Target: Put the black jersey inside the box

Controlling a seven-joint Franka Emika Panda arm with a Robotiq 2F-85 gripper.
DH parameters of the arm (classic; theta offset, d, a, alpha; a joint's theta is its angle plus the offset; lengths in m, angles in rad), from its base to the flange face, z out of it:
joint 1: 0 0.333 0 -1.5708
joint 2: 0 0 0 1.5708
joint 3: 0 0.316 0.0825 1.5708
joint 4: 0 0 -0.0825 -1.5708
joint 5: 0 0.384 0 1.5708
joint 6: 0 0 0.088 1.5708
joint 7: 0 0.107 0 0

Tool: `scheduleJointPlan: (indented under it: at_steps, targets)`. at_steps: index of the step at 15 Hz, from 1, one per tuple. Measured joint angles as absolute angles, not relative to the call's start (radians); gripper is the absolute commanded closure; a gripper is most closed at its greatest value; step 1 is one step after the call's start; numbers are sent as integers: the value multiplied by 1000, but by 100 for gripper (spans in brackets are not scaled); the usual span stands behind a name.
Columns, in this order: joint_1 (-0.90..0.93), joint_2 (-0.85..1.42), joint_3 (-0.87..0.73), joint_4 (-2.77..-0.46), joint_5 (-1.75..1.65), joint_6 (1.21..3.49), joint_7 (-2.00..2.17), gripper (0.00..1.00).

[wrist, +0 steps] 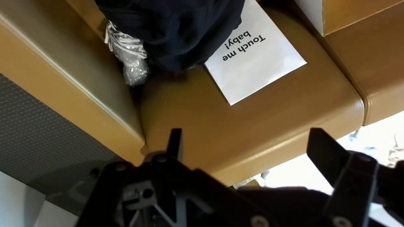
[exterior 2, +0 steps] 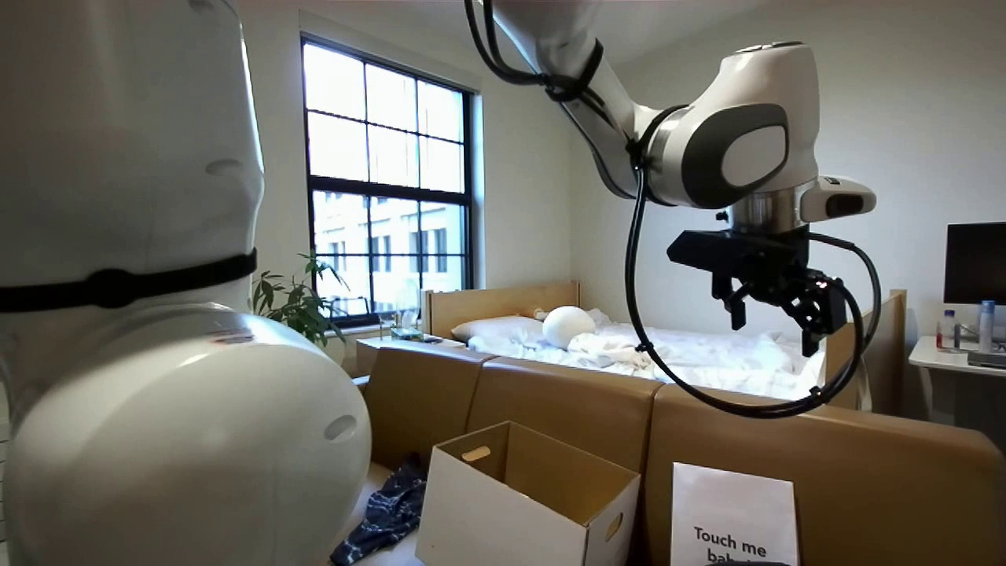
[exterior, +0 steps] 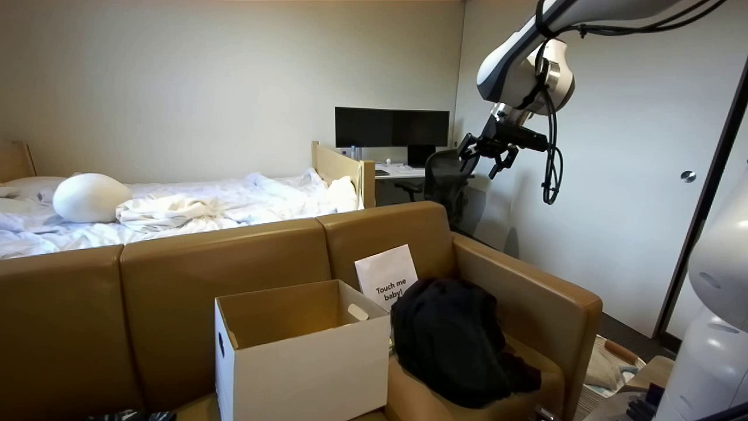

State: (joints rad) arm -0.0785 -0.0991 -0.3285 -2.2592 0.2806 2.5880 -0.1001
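Note:
The black jersey is a large dark heap on the sofa seat between the box and the armrest. It also shows at the top of the wrist view. What lies under it is hidden. The open white box stands to its left on the sofa, with a brown inside and handle holes. The box also shows in an exterior view, and a corner of it is in the wrist view. My gripper is high above the sofa back. Its fingers are wide apart and empty in the wrist view.
A white "Touch me baby!" sign leans on the tan sofa behind the jersey. The armrest rises beside the jersey. A clear plastic bag lies by it. A dark blue patterned cloth lies beside the box. A cable loop hangs below the gripper.

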Motion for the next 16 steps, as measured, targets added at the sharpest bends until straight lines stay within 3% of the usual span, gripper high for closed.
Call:
scheduleJointPlan:
  at_steps: [7, 16]
  targets:
    - [-15, -230, -229, -2437, 411, 2883, -85, 0]
    - [-42, 101, -275, -2229, 360, 2893, 106, 0]
